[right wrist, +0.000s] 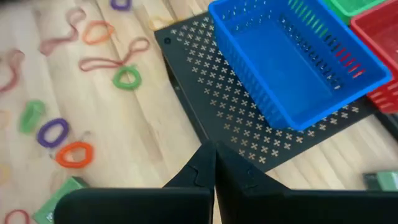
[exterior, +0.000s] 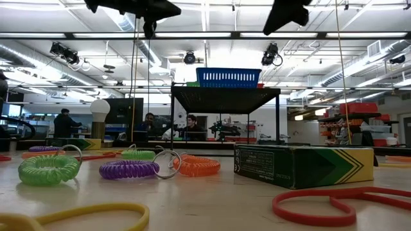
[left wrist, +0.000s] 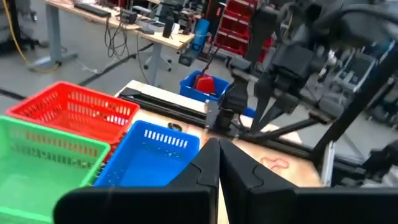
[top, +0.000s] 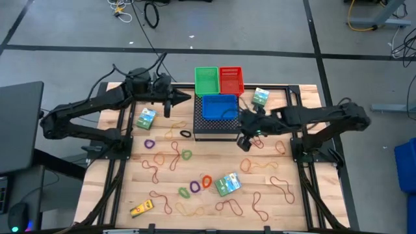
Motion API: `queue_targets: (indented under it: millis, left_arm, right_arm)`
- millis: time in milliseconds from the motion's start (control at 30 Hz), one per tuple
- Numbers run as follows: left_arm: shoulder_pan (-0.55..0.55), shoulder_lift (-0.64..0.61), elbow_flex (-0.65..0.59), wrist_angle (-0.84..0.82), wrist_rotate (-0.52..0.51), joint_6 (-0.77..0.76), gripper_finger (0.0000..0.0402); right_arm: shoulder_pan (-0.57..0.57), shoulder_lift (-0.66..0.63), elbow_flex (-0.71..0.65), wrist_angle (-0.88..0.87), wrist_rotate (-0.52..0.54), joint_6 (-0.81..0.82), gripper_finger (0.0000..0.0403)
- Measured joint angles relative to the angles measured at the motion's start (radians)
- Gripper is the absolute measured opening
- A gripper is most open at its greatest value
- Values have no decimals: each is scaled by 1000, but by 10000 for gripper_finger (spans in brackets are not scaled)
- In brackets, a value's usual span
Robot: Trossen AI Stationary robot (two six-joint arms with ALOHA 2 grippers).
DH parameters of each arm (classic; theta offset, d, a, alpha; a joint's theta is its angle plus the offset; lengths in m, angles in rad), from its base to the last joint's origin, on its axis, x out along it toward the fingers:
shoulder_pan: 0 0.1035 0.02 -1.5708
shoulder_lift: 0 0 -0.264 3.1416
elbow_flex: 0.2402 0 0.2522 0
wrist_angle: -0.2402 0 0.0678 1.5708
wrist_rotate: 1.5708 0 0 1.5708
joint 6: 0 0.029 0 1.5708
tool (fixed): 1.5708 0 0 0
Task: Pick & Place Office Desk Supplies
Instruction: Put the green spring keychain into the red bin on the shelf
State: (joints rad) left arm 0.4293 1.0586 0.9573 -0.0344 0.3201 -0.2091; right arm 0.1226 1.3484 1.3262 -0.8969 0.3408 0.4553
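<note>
Red-brown and tan rubber bands [top: 170, 155] lie scattered over the wooden table. Among them lie coiled rings: purple [top: 149, 143], green [top: 187, 155], orange [top: 207, 181] and black [top: 186, 134]. Three small green boxes [top: 147, 117] [top: 260, 97] [top: 227, 184] and a yellow item [top: 142, 208] also lie flat on the wood. My left gripper [top: 186, 99] is shut and points level across the table; nothing shows between its fingers [left wrist: 208, 165]. My right gripper [top: 244, 144] is shut with nothing in it, tilted down off the black mesh box's right near corner [right wrist: 205, 146].
A blue basket [top: 218, 106] stands on the black mesh box [top: 214, 130] at the table's far middle. Green and red [top: 231, 79] baskets stand behind it. Black frame rails [top: 305, 156] run along both sides. The near half of the table holds only flat, low items.
</note>
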Motion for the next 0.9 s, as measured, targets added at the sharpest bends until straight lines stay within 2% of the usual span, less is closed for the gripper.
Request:
queue_targets:
  millis: [100,267,467,567,700,900]
  left_arm:
    - [-35,4,0,-10,-50,-15,11]
    - [-189,-2,34,-78,-241,-27,5]
    - [-460,34,139,-300,-624,-93,4]
    - [-581,78,187,-394,-754,-198,4]
    - [-705,185,231,-519,-851,-392,4]
    - [-828,363,289,-573,-858,-607,5]
  right_arm:
    - [4,-115,-168,153,-16,0,4]
    - [8,-310,-383,319,-12,12,4]
    - [15,-452,-516,336,-102,11,4]
    - [14,-475,-544,330,-162,-11,4]
    - [15,-482,-567,322,-202,-42,4]
    - [17,-480,-582,300,-207,-69,4]
